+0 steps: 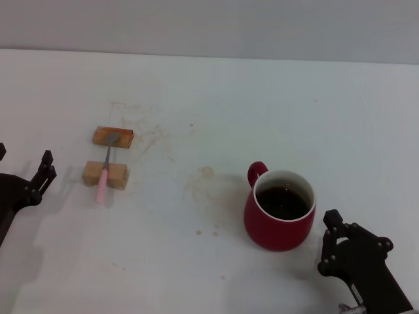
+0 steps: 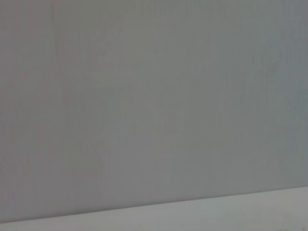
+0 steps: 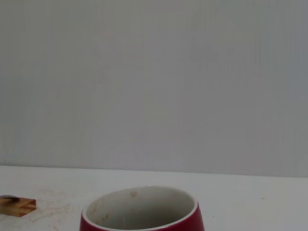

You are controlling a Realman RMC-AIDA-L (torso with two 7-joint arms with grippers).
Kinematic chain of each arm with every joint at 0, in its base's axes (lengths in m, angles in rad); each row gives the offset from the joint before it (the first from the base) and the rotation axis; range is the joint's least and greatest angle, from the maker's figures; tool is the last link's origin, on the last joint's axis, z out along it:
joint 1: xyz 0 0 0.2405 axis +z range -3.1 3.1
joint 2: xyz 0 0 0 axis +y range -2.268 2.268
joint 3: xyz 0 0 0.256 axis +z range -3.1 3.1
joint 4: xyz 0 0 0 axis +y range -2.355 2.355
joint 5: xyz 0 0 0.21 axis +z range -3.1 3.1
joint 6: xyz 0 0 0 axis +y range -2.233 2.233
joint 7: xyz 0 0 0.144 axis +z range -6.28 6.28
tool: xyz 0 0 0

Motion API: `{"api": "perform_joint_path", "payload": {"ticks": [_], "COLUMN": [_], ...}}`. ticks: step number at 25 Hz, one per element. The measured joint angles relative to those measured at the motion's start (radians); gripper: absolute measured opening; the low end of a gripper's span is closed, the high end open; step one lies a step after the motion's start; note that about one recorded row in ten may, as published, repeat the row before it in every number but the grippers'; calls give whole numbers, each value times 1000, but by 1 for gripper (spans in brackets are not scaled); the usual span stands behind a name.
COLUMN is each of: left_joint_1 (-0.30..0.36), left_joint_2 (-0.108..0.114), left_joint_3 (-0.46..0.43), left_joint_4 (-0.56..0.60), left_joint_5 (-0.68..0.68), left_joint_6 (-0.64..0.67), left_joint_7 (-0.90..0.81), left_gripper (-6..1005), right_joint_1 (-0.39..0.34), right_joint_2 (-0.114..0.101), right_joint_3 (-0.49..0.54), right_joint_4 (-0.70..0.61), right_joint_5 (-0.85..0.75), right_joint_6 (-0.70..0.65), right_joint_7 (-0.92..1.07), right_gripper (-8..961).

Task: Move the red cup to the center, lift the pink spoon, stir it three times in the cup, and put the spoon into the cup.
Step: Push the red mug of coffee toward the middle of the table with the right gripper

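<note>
The white table [image 1: 209,98] is the largest thing in view, a smooth matte surface with faint brownish stains and specks across its middle.

The red cup [image 1: 279,214] stands upright toward four o'clock on it. It is a glossy dark-red ceramic mug, round and slightly tapered, with a white inner wall, a dark inside and a loop handle pointing to about eleven o'clock. In the right wrist view its rim [image 3: 140,210] shows close by, the white lining faintly marked.

The right gripper [image 1: 353,252], black and angular, sits at five o'clock, just beside the cup and not touching it; its fingers are closed on nothing.

The left gripper [image 1: 26,180] is at nine o'clock at the table's edge, parked, with dark prongs visibly apart.

Two tan wooden blocks, rough-grained and rectangular, lie at about ten o'clock: the far block [image 1: 112,136] and the near block [image 1: 105,174].

The pink spoon [image 1: 105,170] bridges them, thin and straight, its grey metal bowl on the far block and its pale pink handle crossing the near one, well apart from the cup.
</note>
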Motion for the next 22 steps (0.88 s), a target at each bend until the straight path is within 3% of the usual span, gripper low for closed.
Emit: {"api": "perform_joint_path", "payload": {"ticks": [22], "left_joint_1": [-2], "left_joint_2": [-1], "left_joint_3": [3], "left_joint_4": [-2], "left_joint_5": [0], "left_joint_6": [0], "left_joint_7": [0], "left_gripper": [844], "right_joint_1": [62], "right_joint_2": [0], "right_joint_3": [7], "right_joint_4": [-9], "right_joint_5": [1], "right_joint_6": [38], "right_joint_7": [18], "right_gripper": [0]}}
